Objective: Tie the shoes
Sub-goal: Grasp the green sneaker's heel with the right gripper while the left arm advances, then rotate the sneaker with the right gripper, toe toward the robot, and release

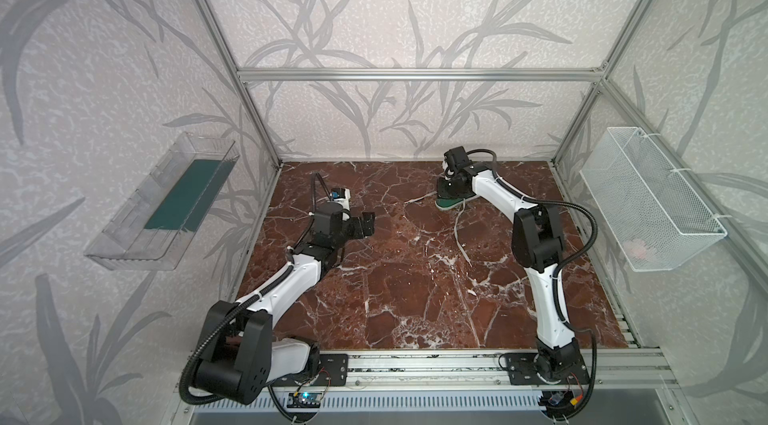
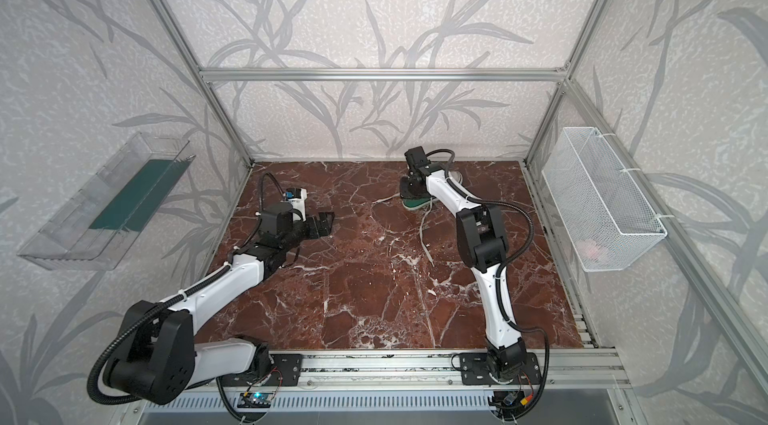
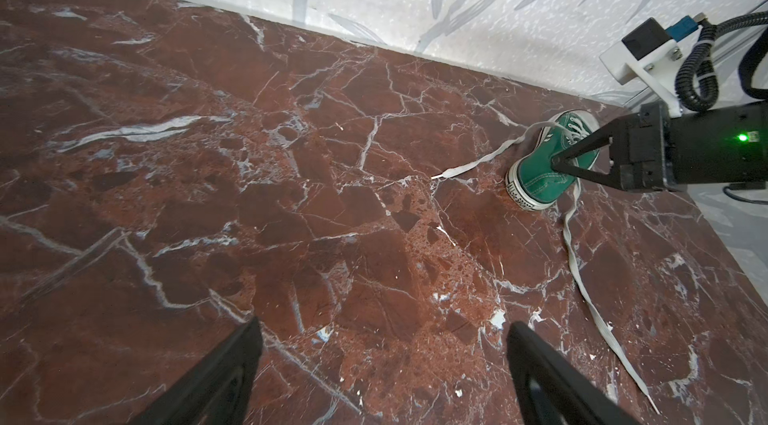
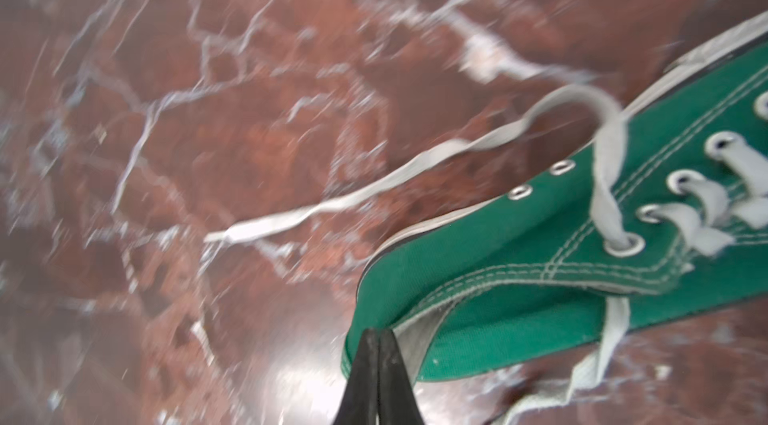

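Where the red marble-patterned desk (image 1: 395, 298) nears its back edge, at about 1 o'clock in both top views, the green sneaker (image 1: 451, 203) is found, partly hidden under the right arm. Right end effector (image 4: 376, 344): fingers pressed together, pinching the canvas rim at the sneaker's heel; the right wrist view is blurred. Left end effector (image 3: 382, 325): fingers spread wide, holding nothing, poised above bare desk at about 9 o'clock, well apart from the sneaker. White laces (image 3: 582, 277): untied; one end trails from the sneaker toward 6 o'clock across the desk, the other lies toward 9 o'clock. Clear plastic tray (image 1: 166, 202): mounted on the wall at 9 o'clock. White wire basket (image 1: 648, 198): mounted on the wall at 3 o'clock.
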Controlling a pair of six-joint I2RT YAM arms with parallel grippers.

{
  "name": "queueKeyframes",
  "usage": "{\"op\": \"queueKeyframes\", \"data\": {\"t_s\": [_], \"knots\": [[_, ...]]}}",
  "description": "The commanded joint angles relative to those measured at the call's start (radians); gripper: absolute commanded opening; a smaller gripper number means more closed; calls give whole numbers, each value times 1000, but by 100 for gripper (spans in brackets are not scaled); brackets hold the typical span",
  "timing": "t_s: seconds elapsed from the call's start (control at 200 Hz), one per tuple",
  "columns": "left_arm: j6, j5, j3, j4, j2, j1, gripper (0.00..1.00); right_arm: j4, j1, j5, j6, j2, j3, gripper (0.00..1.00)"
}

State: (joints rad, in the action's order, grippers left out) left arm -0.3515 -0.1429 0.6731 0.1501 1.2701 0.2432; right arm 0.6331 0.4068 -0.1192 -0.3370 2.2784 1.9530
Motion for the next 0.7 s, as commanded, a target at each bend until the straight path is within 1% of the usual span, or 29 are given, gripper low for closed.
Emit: {"op": "queueKeyframes", "data": {"t_s": [0.0,0.15,0.305,0.37,0.47,0.695], "knots": [[4,32,35,-86,-37,2,94,66,49,-131,58,-83,-62,0],[-14,34,33,-129,-71,2,94,57,112,-180,78,-174,-192,0],[-28,40,11,-155,-119,2,94,39,173,-198,73,-289,-351,0],[-36,46,1,-168,-143,3,94,30,193,-228,81,-339,-420,0],[-47,51,-22,-182,-181,5,94,19,225,-227,66,-404,-515,0],[-60,48,-55,-213,-237,5,93,0,292,-233,43,-492,-642,0]]}}
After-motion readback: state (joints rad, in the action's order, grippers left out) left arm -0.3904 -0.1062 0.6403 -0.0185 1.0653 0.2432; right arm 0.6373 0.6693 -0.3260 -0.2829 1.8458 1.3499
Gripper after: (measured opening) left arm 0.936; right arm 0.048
